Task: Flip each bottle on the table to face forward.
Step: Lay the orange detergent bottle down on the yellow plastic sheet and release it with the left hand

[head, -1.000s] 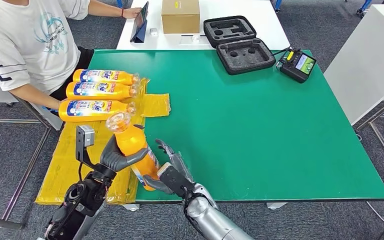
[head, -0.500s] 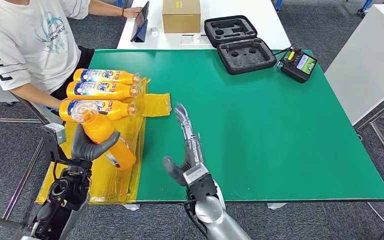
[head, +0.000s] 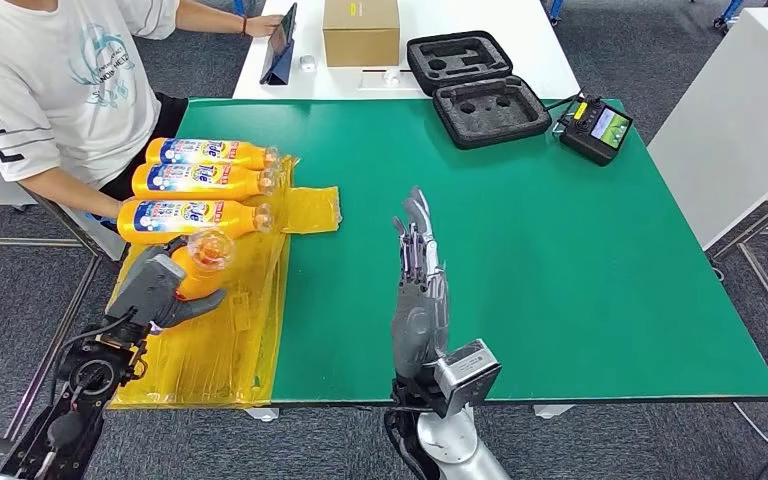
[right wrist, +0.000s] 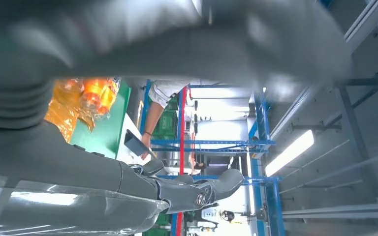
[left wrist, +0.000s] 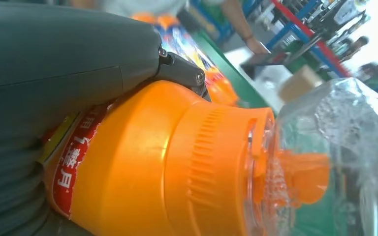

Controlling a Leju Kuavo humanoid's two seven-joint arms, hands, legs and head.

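— While the left robot hand [head: 160, 285] has its fingers wrapped round that orange bottle [head: 196, 265], where is the bottle exactly?

— Over the yellow plastic sheet [head: 230, 340] at about nine o'clock on the tabletop [head: 560, 260], clear cap pointing towards the row of three bottles [head: 205, 185] lying just beyond it, at roughly ten o'clock. I can't tell whether it is touching the sheet or held above it.

— And the right robot hand [head: 418, 290]?

— Holding nothing, fingers straight and spread, standing upright over the green near six o'clock, well apart from the bottles.

— So which step is this?

— I'd judge it's the setting-down of this bottle beside the row. The three lying there show their labels; this one needs its label turned up likewise, then laid parallel and let go. The nearest bottle in the row is close, so the cap could knock it.

— Do the close cameras add anything?

— The left wrist view shows red label [left wrist: 76, 152] under the fingers, and the clear cap [left wrist: 334, 157] over the orange spout. From overhead the robot hand covers the label.

— And the person [head: 50, 80]?

— Seated at eleven o'clock, forearm by the row.
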